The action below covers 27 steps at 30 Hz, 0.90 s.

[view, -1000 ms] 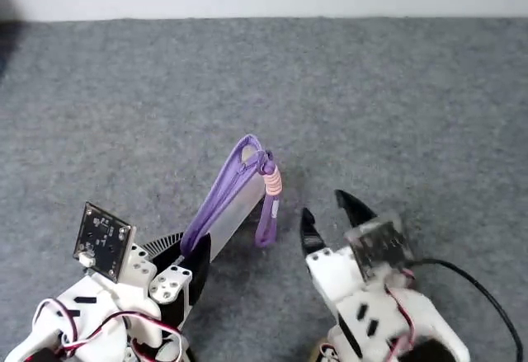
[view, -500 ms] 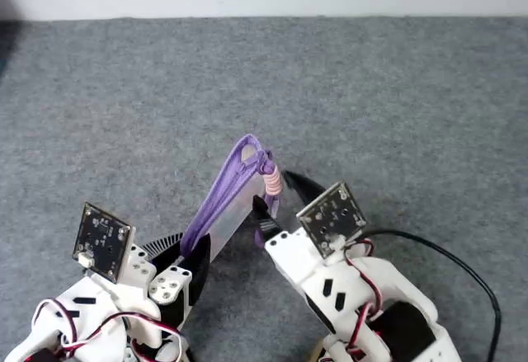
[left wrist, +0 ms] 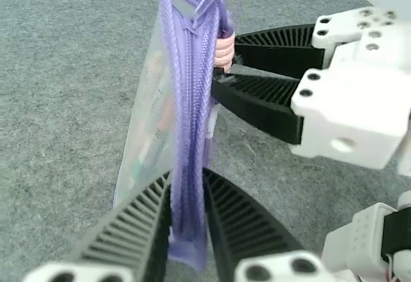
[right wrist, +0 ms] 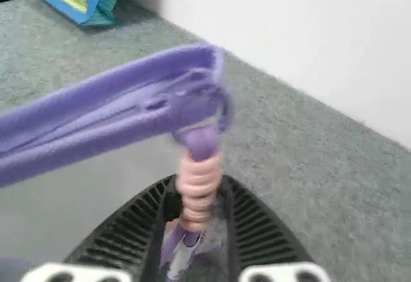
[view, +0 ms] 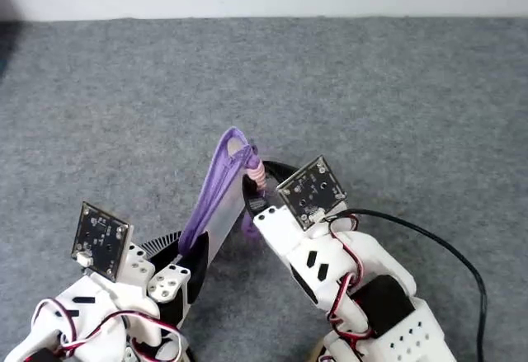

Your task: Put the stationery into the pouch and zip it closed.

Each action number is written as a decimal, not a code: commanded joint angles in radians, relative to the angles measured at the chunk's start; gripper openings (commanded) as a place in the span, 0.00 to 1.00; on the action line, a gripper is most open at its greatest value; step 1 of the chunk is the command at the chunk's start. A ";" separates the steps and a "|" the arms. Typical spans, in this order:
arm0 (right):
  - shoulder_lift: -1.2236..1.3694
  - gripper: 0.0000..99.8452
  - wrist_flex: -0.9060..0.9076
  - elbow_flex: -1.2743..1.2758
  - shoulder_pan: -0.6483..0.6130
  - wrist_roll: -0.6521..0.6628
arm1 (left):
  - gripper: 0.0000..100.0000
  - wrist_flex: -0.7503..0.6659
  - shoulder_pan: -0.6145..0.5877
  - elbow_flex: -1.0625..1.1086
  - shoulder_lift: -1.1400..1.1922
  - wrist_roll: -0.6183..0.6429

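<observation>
Zipping step: left gripper [left wrist: 187, 227] clamps the purple pouch [view: 216, 201] edge-up over the grey surface [view: 396, 90]; right gripper [right wrist: 194, 221] pinches its pink beaded zipper pull [right wrist: 196, 182], which likely needs drawing steadily along the track.

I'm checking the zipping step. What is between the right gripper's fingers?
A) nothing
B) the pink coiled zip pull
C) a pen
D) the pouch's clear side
B: the right gripper is shut on the pink coiled zip pull that hangs from the pouch, seen in the right wrist view.
</observation>
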 commanded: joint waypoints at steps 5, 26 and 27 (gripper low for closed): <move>0.008 0.01 -0.035 -0.014 0.104 0.014 | 0.01 0.008 -0.003 0.005 0.011 0.009; 0.298 0.01 -0.392 0.135 0.630 0.098 | 0.01 0.008 -0.003 0.007 0.012 0.014; 0.315 0.01 -0.407 0.135 0.647 0.098 | 0.01 0.008 -0.003 0.007 0.012 0.014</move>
